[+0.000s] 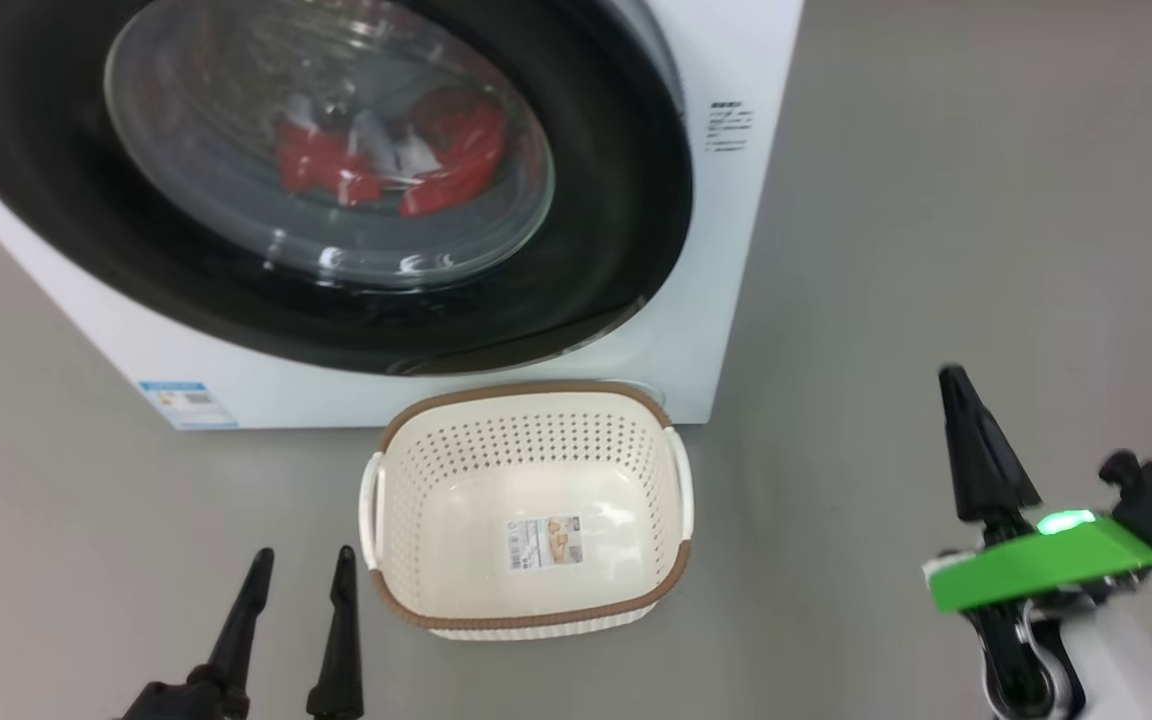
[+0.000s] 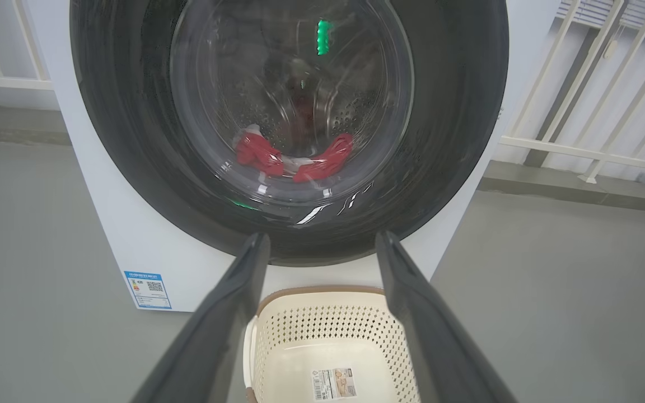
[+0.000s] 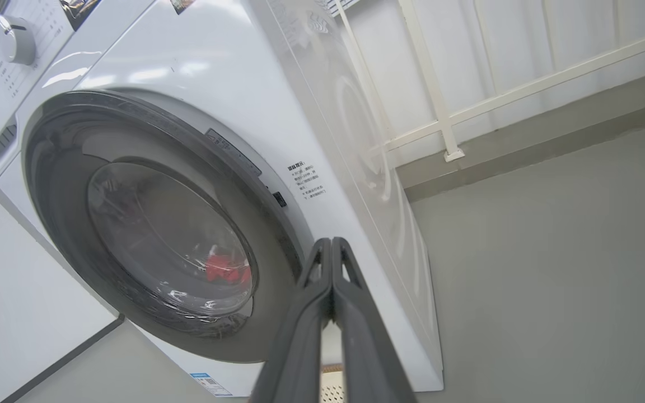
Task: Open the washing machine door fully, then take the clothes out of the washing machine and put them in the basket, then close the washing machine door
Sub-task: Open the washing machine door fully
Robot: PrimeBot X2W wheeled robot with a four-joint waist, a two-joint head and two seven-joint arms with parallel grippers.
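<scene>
Round black-rimmed glass door [image 1: 626,200] was shut; right pincer [image 3: 331,242] pressed together, left pincer [image 1: 304,555] spread. Hooking its right edge looked best.

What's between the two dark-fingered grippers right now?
The cream perforated plastic basket with a brown rim, on the grey floor between the open left gripper and the shut right gripper, in the head view.

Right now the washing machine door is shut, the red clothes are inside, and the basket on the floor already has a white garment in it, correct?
One thing is wrong: the basket holds no garment. The head view shows just a label sticker on its bottom. The washing machine door is shut and the red clothes are inside, as you said.
</scene>
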